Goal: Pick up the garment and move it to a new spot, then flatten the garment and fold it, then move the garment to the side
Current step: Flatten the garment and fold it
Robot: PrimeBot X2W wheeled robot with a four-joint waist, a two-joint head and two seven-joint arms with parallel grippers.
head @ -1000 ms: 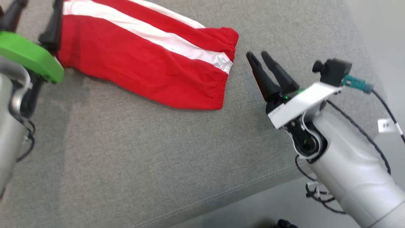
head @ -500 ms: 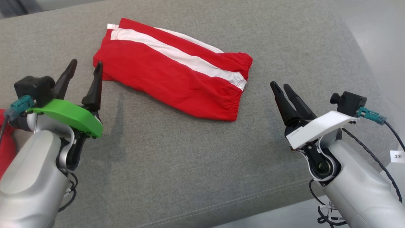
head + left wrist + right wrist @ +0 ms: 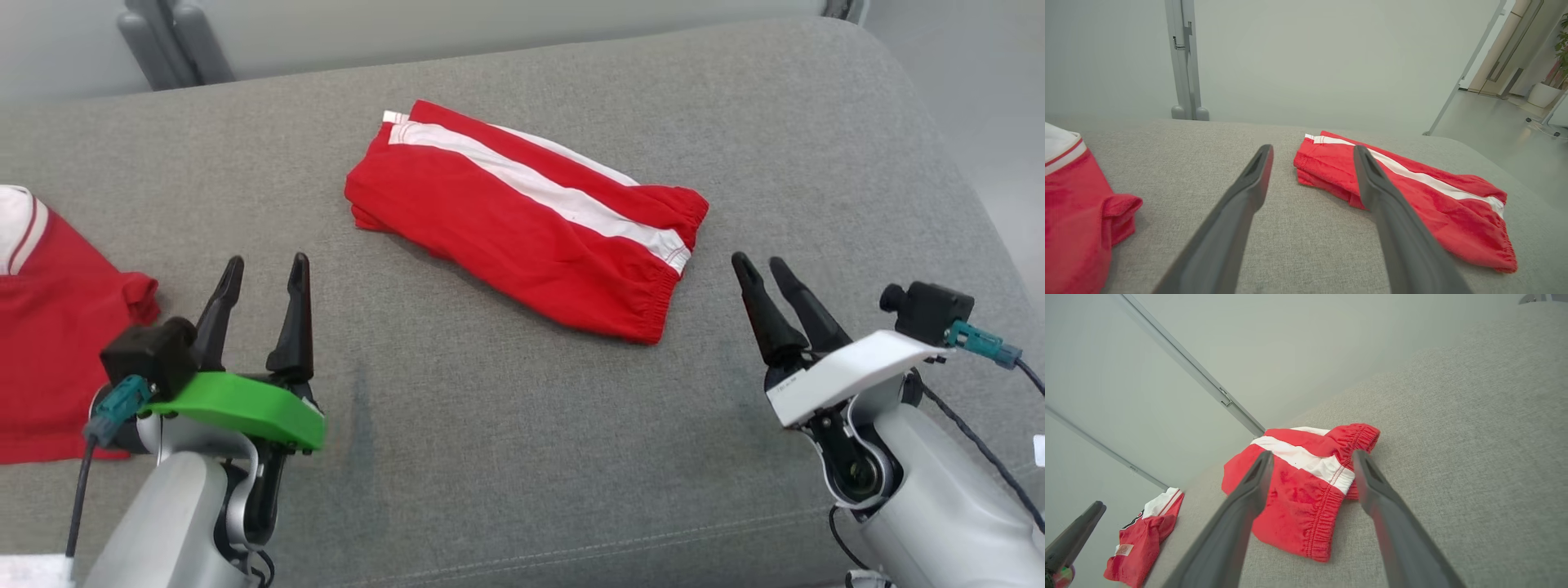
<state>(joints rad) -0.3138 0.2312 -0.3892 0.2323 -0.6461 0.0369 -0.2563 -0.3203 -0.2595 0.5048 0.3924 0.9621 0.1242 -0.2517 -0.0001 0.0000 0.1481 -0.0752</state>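
Note:
The garment [image 3: 522, 216] is a pair of red shorts with a white side stripe, folded flat on the grey cushion [image 3: 490, 457]; it also appears as the garment [image 3: 1404, 192] and the garment [image 3: 1298, 486] in the wrist views. My left gripper [image 3: 263, 268] stands open at the lower left, well short of the shorts' left end. Near the elastic waistband end, my right gripper [image 3: 759, 263] is open and a little to the right. Neither holds anything.
A second red and white garment [image 3: 49, 343] lies at the cushion's left edge, seen again as the second garment [image 3: 1073, 212] and the second garment [image 3: 1143, 535]. A grey post [image 3: 1184, 61] stands behind the cushion against a pale wall. The cushion's rounded right edge drops to the floor [image 3: 980, 98].
The head camera has pulled back and up, so the shorts look smaller and farther off. Both arms have drawn back from the shorts toward me, jaws still open.

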